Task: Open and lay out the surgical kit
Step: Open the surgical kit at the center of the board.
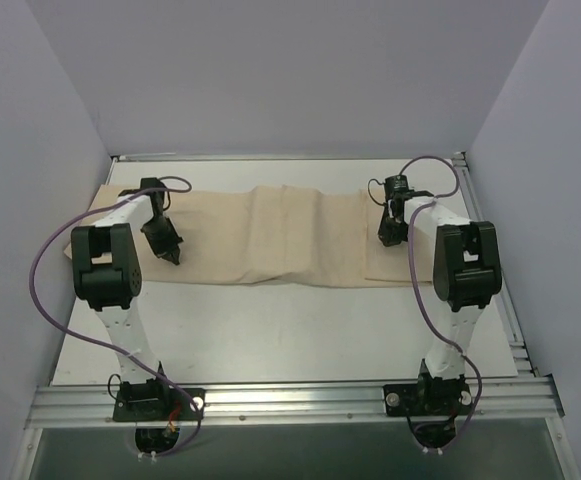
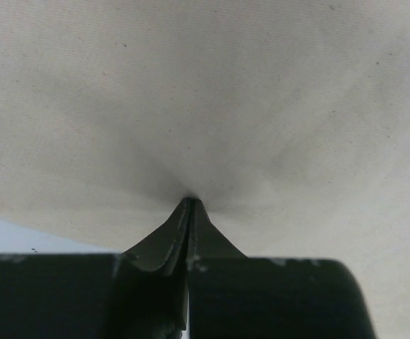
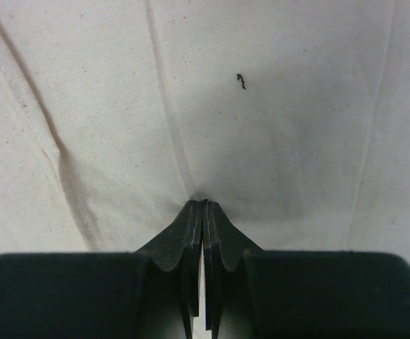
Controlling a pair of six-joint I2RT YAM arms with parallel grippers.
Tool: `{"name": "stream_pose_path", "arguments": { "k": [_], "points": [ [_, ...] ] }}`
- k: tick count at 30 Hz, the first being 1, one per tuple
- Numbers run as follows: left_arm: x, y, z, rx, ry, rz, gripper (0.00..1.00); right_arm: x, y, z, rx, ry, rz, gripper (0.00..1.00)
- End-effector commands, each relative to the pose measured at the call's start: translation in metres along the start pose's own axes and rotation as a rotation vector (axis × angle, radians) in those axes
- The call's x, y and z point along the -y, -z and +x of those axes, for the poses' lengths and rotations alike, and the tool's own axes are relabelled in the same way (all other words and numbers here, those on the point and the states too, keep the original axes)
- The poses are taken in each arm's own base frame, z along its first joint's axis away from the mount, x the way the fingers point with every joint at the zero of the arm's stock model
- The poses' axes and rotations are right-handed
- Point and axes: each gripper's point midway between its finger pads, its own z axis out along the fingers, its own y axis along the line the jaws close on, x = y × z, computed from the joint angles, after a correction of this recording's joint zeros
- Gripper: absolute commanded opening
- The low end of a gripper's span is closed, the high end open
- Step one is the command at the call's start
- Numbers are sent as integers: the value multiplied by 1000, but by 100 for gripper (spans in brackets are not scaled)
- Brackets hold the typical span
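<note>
The beige cloth wrap [image 1: 290,235] lies spread in a long band across the far half of the table, with soft folds near its middle. My left gripper [image 1: 173,254] is shut on the cloth near its left front edge; the fabric [image 2: 212,99] puckers into the closed tips [image 2: 189,203]. My right gripper [image 1: 388,237] is shut on the cloth near its right end; the fabric [image 3: 282,120] gathers in creases at the closed tips [image 3: 203,203]. The steel tray and the instruments are not in view.
The white tabletop [image 1: 290,330] shows in front of the cloth. Aluminium rails run along the near edge [image 1: 290,398] and the right side [image 1: 510,320]. Purple-grey walls close in on the left, right and back. A small dark thread [image 3: 240,81] lies on the cloth.
</note>
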Motion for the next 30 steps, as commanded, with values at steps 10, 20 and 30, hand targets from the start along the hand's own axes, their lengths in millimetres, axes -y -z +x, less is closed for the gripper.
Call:
{"name": "stream_pose_path", "arguments": {
  "k": [10,20,30],
  "points": [
    [-3,-16,34,-84,40,43,2,15,-8,-21,-9,79,81,14],
    [1,25,-14,57,-24,42,13,-21,46,-17,73,209,-9,55],
    [10,17,-5,24,-38,87,13,-46,27,2,38,242,-9,53]
  ]
}}
